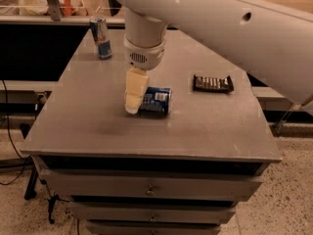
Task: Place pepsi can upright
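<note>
The pepsi can (156, 100), dark blue with white label patches, lies on its side near the middle of the grey table (98, 116). My gripper (134, 101) hangs from the white arm right over the can's left end and hides that end. Its cream-coloured finger (135, 89) points down to the table in front of the can.
A slimmer, taller blue-and-silver can (100, 37) stands upright at the back left corner. A dark flat snack packet (212, 83) lies to the right of the pepsi can. The table has drawers below its front edge. Shelving and clutter stand behind.
</note>
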Controlling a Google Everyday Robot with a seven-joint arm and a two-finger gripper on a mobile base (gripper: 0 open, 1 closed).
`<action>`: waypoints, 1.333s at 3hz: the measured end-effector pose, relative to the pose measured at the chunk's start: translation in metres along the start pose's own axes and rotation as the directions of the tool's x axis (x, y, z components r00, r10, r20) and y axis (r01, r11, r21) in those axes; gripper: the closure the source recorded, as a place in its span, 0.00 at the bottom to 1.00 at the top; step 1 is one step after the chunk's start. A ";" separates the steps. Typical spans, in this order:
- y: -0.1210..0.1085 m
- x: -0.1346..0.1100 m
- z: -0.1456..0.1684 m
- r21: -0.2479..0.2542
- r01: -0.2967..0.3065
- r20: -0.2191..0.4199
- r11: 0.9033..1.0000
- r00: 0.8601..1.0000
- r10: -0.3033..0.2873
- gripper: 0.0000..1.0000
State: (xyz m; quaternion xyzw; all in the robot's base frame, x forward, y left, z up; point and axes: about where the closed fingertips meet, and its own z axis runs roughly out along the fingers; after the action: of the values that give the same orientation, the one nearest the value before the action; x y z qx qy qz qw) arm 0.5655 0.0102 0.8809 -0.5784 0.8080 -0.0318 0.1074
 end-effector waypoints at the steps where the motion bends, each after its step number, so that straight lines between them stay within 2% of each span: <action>1: 0.000 -0.006 0.007 0.023 -0.073 -0.011 0.997 0.997 0.074 0.00; 2: 0.003 -0.007 0.010 0.022 -0.091 -0.002 0.996 0.996 0.091 0.00; 3: 0.009 -0.005 0.012 0.004 -0.061 0.012 0.998 0.998 0.061 0.00; 4: 0.015 -0.001 0.015 -0.028 0.001 0.021 1.000 1.000 -0.001 0.00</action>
State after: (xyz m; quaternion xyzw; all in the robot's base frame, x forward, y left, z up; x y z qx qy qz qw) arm 0.5553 0.0169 0.8637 -0.5806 0.8069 -0.0147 0.1078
